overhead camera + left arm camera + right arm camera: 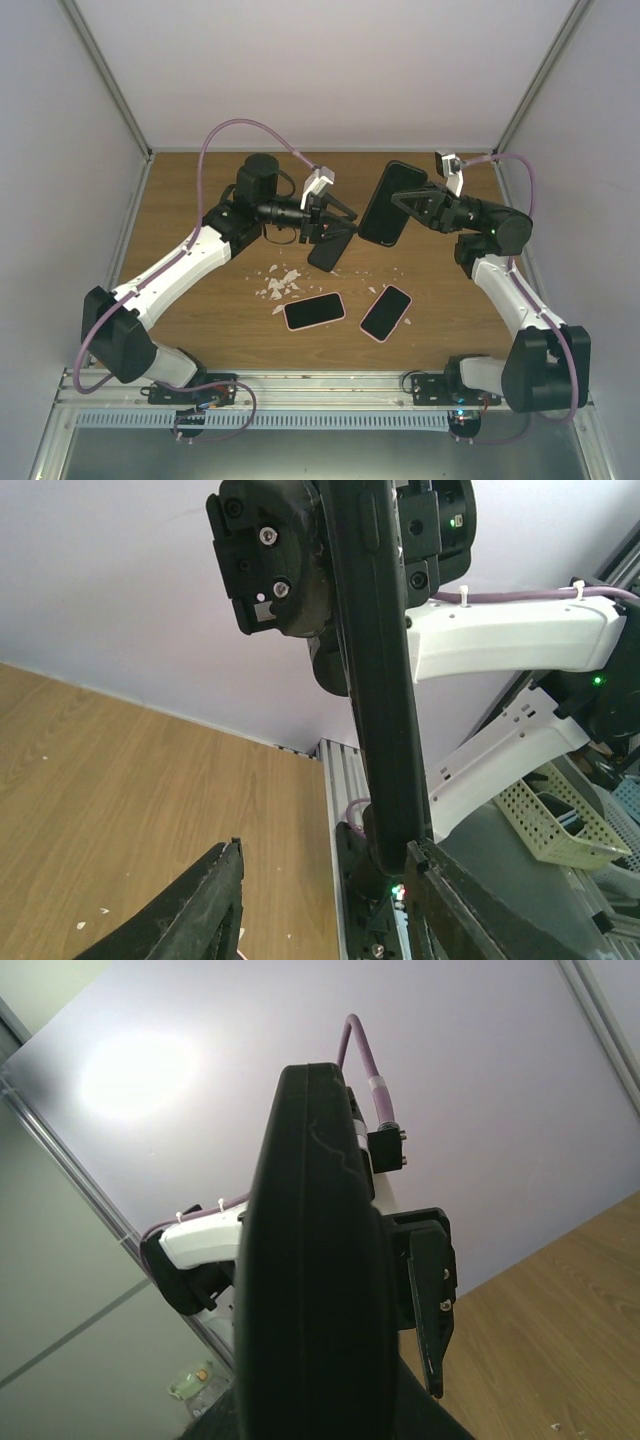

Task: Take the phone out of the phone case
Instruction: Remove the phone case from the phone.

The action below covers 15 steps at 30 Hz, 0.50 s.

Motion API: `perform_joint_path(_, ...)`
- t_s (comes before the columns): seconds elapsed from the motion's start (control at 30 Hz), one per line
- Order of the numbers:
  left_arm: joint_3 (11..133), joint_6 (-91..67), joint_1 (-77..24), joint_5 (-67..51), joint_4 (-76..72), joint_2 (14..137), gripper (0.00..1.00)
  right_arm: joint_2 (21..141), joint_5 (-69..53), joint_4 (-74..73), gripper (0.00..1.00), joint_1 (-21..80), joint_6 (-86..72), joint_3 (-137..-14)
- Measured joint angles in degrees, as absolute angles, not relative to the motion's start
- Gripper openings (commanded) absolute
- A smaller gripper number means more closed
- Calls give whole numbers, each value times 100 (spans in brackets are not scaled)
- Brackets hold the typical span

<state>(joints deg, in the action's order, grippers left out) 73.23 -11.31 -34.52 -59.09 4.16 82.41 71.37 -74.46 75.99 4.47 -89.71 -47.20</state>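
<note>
My right gripper (408,204) is shut on a black phone in its case (390,202) and holds it up on edge above the table. In the right wrist view the phone's back (315,1260) fills the middle and hides most of my own fingers. My left gripper (345,222) faces it from the left. In the left wrist view the left gripper (328,852) stands open. The phone's narrow edge (385,700) runs down between its fingers, and its lower end rests against the right finger (450,900). The left finger (200,905) is well apart from it.
Two phones in pink cases (314,310) (386,313) lie face up on the wooden table (200,200) near the front. White crumbs (280,284) are scattered to their left. A dark flat object (330,250) lies under the left gripper. Grey walls enclose the table.
</note>
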Motion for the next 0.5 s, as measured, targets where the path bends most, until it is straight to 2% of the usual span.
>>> perform_joint_path(0.2,7341,-1125,-3459,-5931,412,8243,51,7135,-7450,7583,1,445,-8921,-4724)
perform_joint_path(0.5,7325,-1304,-3511,-6399,207,8248,45,7133,-7446,7450,1,445,-8698,-4727)
